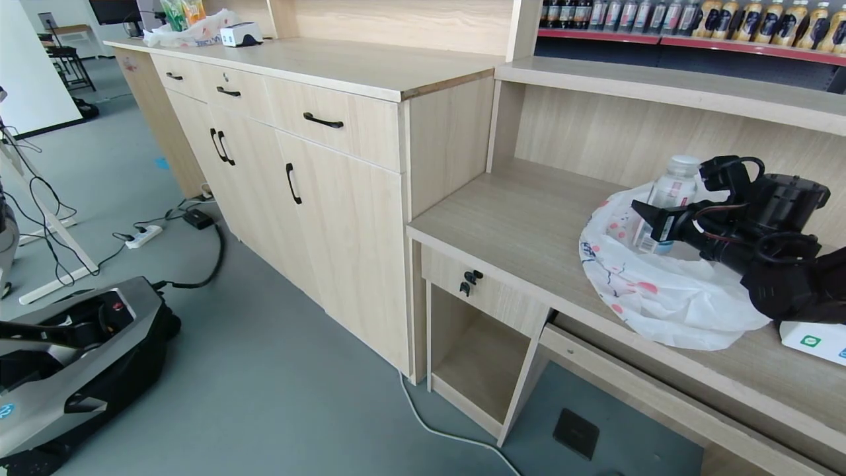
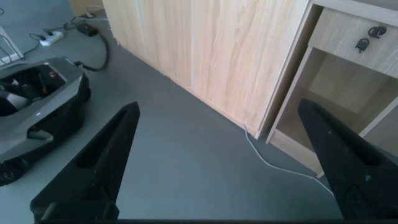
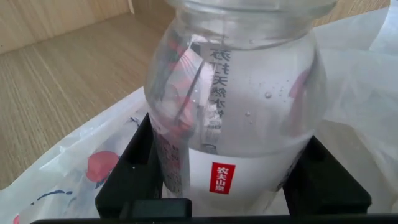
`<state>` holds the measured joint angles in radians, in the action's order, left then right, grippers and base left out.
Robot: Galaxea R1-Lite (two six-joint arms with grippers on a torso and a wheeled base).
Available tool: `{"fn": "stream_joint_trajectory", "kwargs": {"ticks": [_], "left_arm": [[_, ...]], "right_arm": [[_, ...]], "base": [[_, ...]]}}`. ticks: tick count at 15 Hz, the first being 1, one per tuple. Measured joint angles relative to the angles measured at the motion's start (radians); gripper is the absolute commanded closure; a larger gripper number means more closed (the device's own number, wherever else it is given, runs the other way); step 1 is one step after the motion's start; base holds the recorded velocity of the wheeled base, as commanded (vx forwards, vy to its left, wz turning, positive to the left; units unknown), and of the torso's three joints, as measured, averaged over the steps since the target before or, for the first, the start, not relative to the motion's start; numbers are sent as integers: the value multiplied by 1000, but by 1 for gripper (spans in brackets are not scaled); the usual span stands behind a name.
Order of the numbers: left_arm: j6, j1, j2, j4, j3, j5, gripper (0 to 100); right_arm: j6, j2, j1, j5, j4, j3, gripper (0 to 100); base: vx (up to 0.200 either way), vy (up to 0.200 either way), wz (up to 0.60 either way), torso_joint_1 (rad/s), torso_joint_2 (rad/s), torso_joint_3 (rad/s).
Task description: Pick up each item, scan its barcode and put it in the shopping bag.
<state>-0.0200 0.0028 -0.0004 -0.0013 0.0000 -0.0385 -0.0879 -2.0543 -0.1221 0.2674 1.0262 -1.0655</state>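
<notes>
The fingers (image 3: 134, 177) of the right gripper (image 1: 666, 228) were pinched on the lower body of the water bottle (image 1: 671, 188), which was held nearly upright at the mouth of the shopping bag (image 1: 667, 297) on the worktop (image 1: 522, 225). It can probably be released now. The left gripper (image 2: 219, 106) was spread wide above the floor (image 2: 186, 137).
</notes>
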Motion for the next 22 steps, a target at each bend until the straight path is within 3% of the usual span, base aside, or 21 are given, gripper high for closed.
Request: {"fn": "stream_joint_trajectory", "kwargs": {"ticks": [9,10,15,19,22], "left_arm": [[1,0,0,0,0,0,0],[1,0,0,0,0,0,0],[0,0,0,0,0,0,0],[0,0,0,0,0,0,0],[0,0,0,0,0,0,0]], "right_arm": [[-1,9,-6,31,-11,26,100],[-1,12,-7,31,-11,31,0],[-23,60,-3,80,-57,37,0],[-183,247,14,132,-151,45,0],[-284,397,17,242,-205,49,0]], "base": [[0,0,0,0,0,0],[0,0,0,0,0,0],[0,0,0,0,0,0],[0,0,0,0,0,0],[0,0,0,0,0,0]]}}
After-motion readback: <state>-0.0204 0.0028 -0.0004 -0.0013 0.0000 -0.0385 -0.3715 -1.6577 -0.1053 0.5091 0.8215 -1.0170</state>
